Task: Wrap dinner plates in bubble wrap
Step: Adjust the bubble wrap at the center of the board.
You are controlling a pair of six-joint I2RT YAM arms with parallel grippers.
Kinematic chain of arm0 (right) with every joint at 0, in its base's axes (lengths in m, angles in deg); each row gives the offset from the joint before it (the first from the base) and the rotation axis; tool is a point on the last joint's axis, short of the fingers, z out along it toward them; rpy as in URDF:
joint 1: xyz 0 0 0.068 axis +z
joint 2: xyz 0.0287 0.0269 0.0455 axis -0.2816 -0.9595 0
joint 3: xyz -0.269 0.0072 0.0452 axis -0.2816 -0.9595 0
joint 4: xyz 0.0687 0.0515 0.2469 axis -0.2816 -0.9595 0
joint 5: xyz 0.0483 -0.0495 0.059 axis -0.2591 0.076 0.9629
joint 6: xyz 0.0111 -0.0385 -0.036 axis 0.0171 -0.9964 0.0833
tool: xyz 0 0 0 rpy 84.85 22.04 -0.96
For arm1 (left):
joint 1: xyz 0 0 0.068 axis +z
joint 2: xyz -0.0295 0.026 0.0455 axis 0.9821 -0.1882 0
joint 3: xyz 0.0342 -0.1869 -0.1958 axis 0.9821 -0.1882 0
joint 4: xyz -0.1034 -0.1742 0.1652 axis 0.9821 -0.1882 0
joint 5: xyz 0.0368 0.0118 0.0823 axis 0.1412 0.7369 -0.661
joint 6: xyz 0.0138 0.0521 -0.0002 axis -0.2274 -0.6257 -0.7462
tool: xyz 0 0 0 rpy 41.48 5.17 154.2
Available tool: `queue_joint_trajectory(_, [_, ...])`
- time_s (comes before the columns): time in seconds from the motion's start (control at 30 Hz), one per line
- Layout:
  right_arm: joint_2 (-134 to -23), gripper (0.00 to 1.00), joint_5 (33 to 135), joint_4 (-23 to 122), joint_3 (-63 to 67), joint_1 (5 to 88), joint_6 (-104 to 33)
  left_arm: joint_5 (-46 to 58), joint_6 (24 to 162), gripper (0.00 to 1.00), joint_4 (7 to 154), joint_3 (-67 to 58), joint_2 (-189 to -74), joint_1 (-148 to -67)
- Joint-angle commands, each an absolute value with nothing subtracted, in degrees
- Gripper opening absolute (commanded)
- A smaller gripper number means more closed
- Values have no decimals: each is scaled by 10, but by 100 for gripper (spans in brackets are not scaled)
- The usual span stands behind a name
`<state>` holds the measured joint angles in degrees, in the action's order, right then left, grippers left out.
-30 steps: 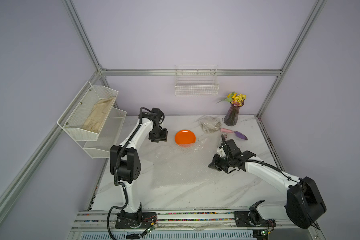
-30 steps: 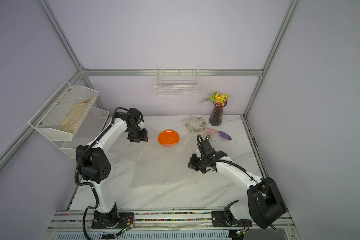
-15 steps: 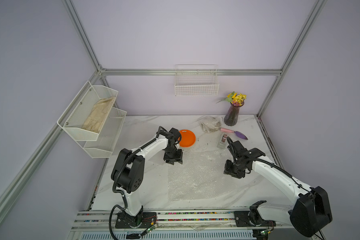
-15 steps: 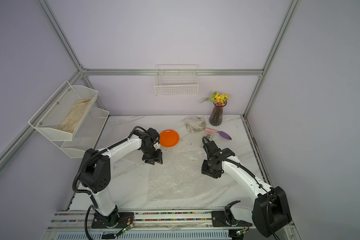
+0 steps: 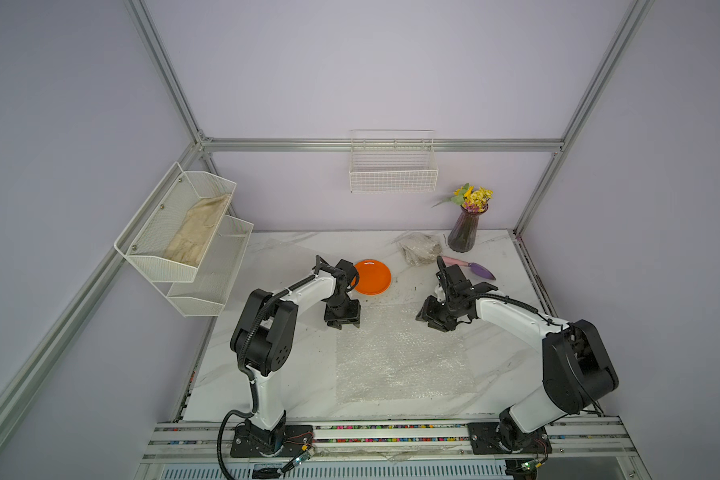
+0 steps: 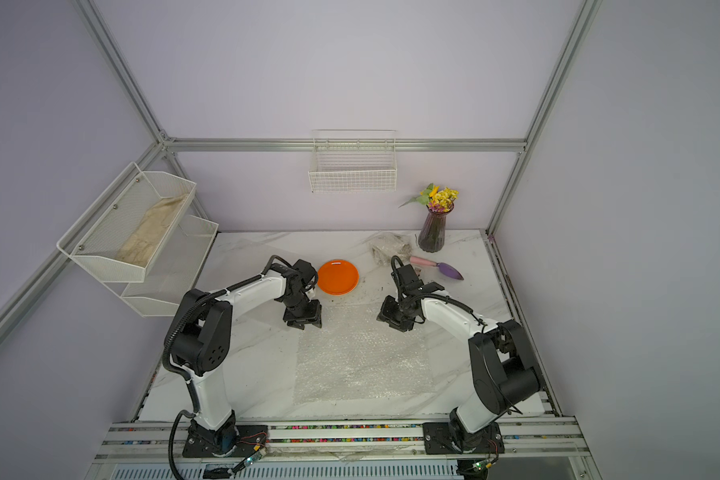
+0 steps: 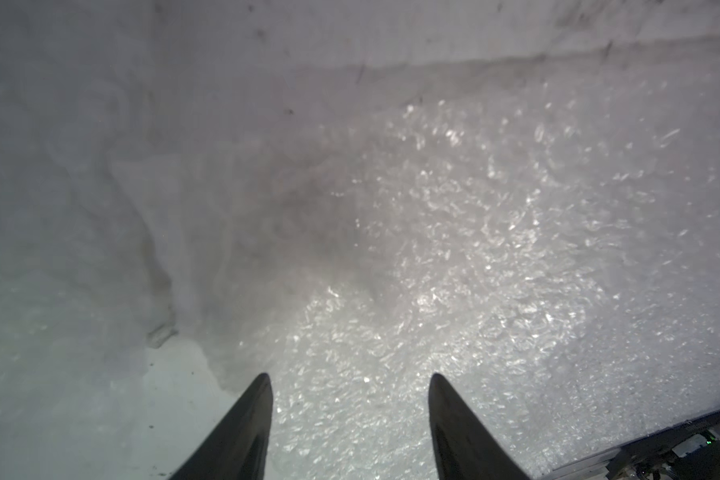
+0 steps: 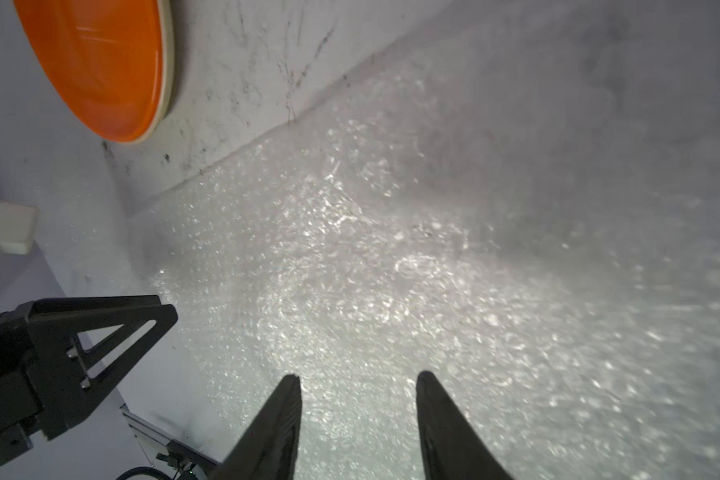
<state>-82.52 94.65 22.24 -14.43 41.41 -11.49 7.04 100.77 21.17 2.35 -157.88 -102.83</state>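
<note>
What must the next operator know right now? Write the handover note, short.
The left hand is open, empty, above one far corner of the clear bubble wrap sheet; the right hand is the same above the other.
The sheet lies spread flat on the white marble table.
The plain round orange plate sits bare on the table beyond the sheet's far edge, apart from it.
Done: sheet laid out. Left: put the plate on it and fold the wrap over.
No other plate shows; the crumpled clear bundle at the back is unreadable.
</note>
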Motion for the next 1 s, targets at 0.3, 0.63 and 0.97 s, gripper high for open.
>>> queue_joint_trajectory(0.3, [-1036, 48, 1005, 378, 50, 415, -100, 193, 982, 62, 282, 146, -1667, -951])
queue_joint_trajectory(0.63, [-1172, 48, 967, 330, 204, 414, -119, 57, 953, 64, 234, 200, -1684, -897])
queue_joint_trajectory(0.97, [-1217, 36, 949, 311, 253, 411, -132, 207, 982, 64, 265, 315, -1712, -893])
